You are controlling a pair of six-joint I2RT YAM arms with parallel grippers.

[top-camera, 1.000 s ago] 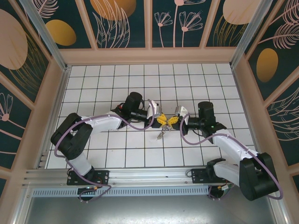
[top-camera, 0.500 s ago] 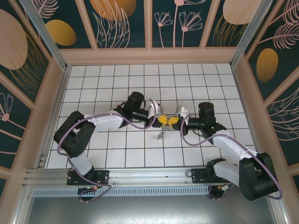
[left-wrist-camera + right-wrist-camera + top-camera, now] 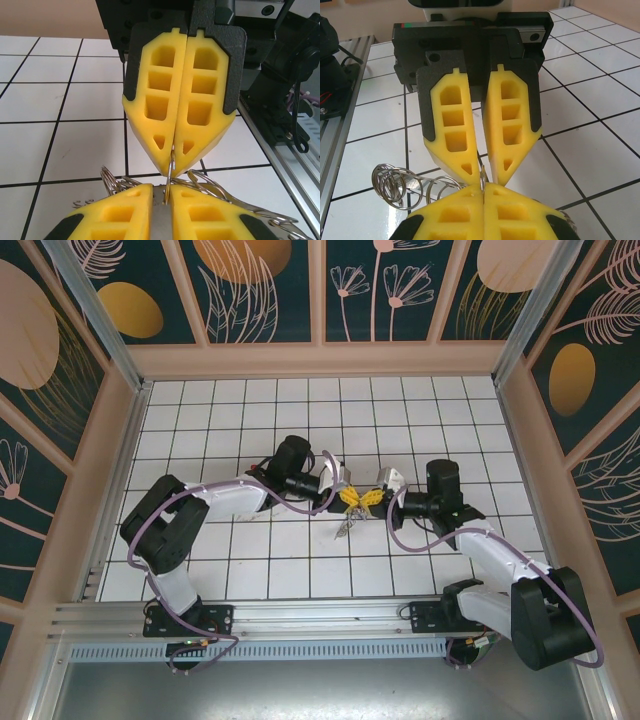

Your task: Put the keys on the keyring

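My two grippers meet tip to tip over the middle of the floor. The right gripper (image 3: 368, 498) (image 3: 484, 192) is shut on a thin wire of the keyring (image 3: 171, 170), pinched upright between its yellow fingertips. The left gripper (image 3: 347, 498) (image 3: 161, 192) faces it, its jaws a narrow gap apart with the same wire standing in that gap. I cannot tell whether they press on it. The rest of the keyring (image 3: 345, 527) hangs below, its small silvery rings (image 3: 395, 185) bunched just under the fingertips, well above the tiles. The keys are hidden.
White tiled floor (image 3: 250, 410) inside a box of patterned walls. A metal rail (image 3: 300, 615) runs along the near edge by the arm bases. There is free floor behind and to both sides of the grippers.
The left gripper has slid a little to the right, up against the right gripper's tips, and its jaws have narrowed around the wire. The right arm has held still.
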